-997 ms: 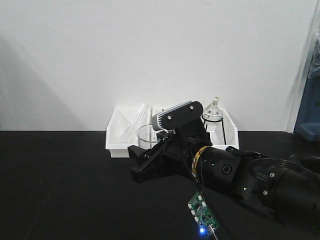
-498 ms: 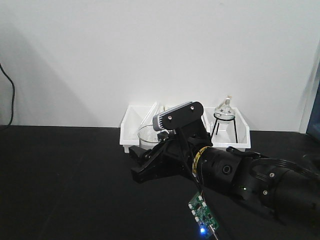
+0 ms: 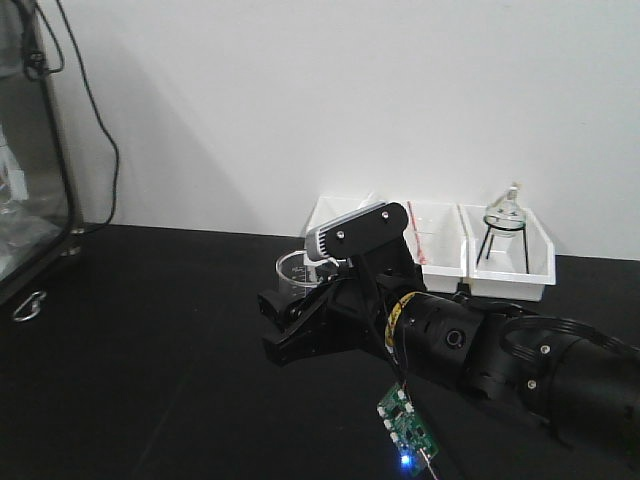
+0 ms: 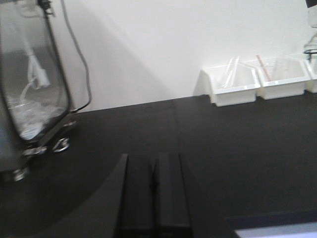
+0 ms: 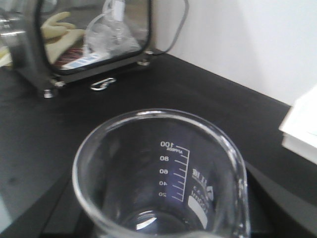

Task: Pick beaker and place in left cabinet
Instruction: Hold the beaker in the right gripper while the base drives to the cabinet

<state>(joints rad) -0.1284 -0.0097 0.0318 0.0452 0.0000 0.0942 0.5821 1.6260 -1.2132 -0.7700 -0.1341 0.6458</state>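
Observation:
The beaker (image 3: 296, 273) is clear glass with white graduation marks and sits upright between the black fingers of my right gripper (image 3: 285, 322), above the black table. In the right wrist view the beaker (image 5: 163, 183) fills the lower frame, mouth toward the camera, and hides most of the fingers. My left gripper (image 4: 154, 166) shows in the left wrist view low over the table, its two black fingers pressed together with nothing between them. The light grey cabinet with shelves is out of view.
A dark-framed glass-fronted case (image 3: 30, 150) stands at the far left, also in the wrist views (image 4: 32, 84) (image 5: 89, 34). White bins (image 3: 435, 262) and a flask on a tripod (image 3: 503, 225) stand at the back wall. A cable (image 3: 100, 110) hangs down the wall.
The whole view has swung left: the bins and flask have slid to the right in the frame and the glass-fronted case has come in at the left. The right gripper keeps the beaker.

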